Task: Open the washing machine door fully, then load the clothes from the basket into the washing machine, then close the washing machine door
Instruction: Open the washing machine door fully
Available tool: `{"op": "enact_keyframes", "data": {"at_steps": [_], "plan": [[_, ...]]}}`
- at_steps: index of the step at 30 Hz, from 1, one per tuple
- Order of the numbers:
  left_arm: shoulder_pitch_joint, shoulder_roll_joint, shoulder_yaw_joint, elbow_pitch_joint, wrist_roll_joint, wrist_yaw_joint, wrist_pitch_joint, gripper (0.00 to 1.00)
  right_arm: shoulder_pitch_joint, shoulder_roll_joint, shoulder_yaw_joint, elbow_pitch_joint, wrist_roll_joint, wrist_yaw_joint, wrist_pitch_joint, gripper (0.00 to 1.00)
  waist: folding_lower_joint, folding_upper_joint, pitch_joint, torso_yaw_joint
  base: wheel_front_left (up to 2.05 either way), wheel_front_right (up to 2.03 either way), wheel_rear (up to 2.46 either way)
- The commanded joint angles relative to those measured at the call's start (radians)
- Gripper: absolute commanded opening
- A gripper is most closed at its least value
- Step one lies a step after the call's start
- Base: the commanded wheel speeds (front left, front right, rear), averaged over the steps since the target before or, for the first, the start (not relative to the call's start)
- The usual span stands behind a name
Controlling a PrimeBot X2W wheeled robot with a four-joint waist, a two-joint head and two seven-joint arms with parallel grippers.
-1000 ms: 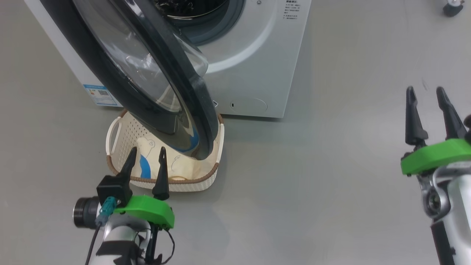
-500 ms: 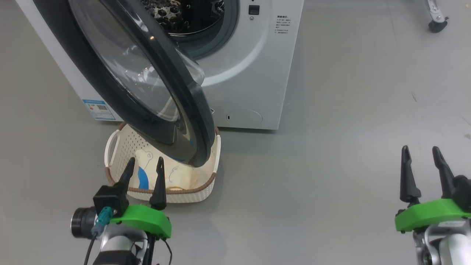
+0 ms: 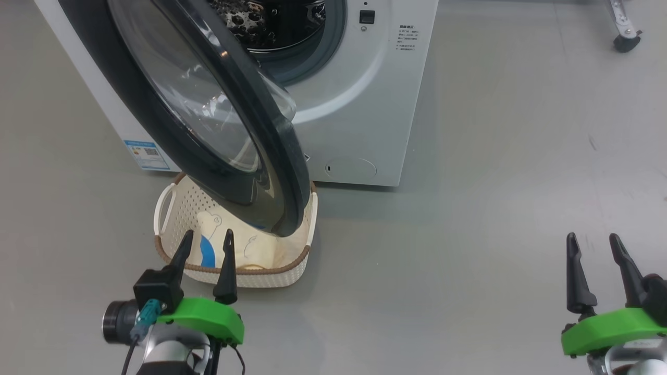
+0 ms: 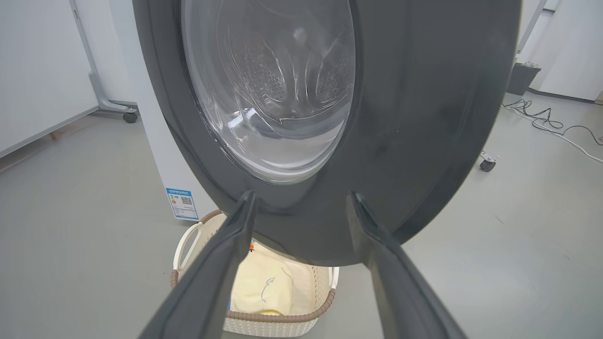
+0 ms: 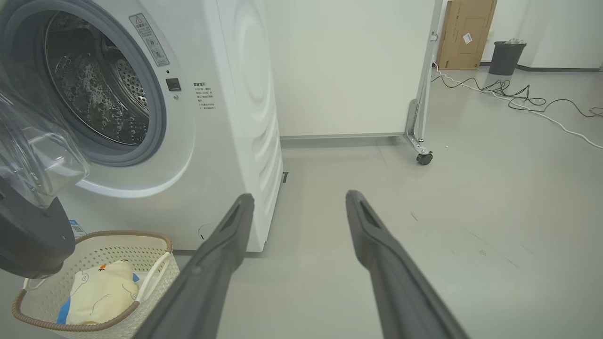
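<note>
Green mounts [image 3: 203, 317], long black fingers [image 3: 226, 271]

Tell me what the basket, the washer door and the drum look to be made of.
The basket: likely moulded plastic, matte cream, going by its even punched holes; the brown rim imitates weave. The washing machine door: glossy black rim, probably plastic, around a clear bulging bowl, apparently glass. The drum: shiny perforated metal, probably stainless steel.

My right hand [image 3: 593, 237] has drawn well back toward me, now low in the head view; the camera itself shifted slightly.
</note>
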State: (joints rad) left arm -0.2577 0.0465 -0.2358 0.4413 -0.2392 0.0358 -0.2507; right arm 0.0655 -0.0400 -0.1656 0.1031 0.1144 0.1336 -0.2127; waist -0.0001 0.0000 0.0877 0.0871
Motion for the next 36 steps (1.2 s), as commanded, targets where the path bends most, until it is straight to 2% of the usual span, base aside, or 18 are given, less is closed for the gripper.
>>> {"op": "enact_keyframes", "data": {"at_steps": [1, 23, 24, 27, 36], "plan": [[-0.024, 0.012, 0.032, -0.031, 0.004, -0.001, -0.011, 1.0, -0.014, -0.01, 0.015, -0.04, 0.001, -0.003, 0.0, 1.0, 0.0001, 0.0, 0.0, 0.001, 0.0, 0.0, 0.0], [-0.037, 0.007, 0.047, -0.044, 0.008, 0.006, -0.011, 1.0, 0.003, -0.01, 0.008, -0.059, -0.002, -0.003, 0.019, 1.0, 0.0001, 0.0, 0.006, 0.0, 0.0, 0.0, 0.0], [-0.039, 0.007, 0.046, -0.044, 0.007, 0.007, -0.011, 0.96, 0.004, -0.01, 0.007, -0.059, -0.003, -0.003, 0.02, 1.0, 0.0001, 0.0, 0.006, 0.0, 0.0, 0.0, 0.0], [-0.048, 0.006, 0.041, -0.047, 0.004, 0.008, -0.011, 0.0, 0.004, -0.01, 0.005, -0.062, -0.003, -0.003, 0.022, 1.0, 0.0001, 0.0, 0.007, 0.001, 0.0, 0.0, 0.0], [-0.111, 0.005, 0.035, -0.156, -0.011, 0.032, -0.011, 0.0, 0.002, -0.01, -0.002, -0.061, -0.001, -0.003, 0.026, 1.0, 0.0001, 0.0, 0.011, 0.005, 0.0, 0.0, 0.0]]}}
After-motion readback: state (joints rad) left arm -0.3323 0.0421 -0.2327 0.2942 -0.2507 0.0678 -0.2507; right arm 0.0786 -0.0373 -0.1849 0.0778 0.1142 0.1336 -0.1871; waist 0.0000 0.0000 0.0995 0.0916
